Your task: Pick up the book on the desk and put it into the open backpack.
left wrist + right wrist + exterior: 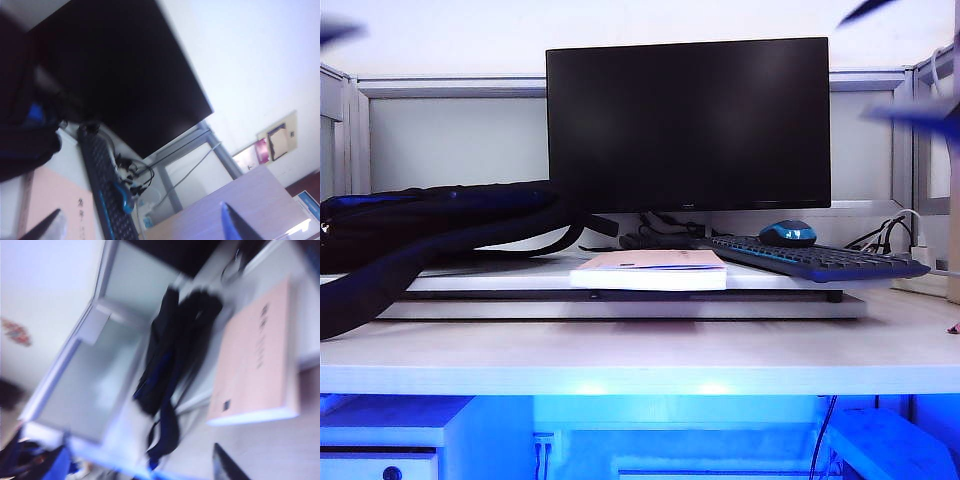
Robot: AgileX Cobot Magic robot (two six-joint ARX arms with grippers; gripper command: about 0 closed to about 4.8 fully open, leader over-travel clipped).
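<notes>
The thin softcover book point(649, 270), likely light and floppy, lies on the raised white platform point(620, 300) on the bench point(640, 355) beside the black backpack point(430, 225), best pinched at its overhanging front edge, while left tool point(140, 225) hovers spread and right tool is spread too.

Both arms are showing only as blurs in ext view. Left gripper point(140, 222) fingertips are getting cut off; right gripper point(227, 467) is showing two blurred fingers; backpack point(170, 365) is smearing.
</notes>
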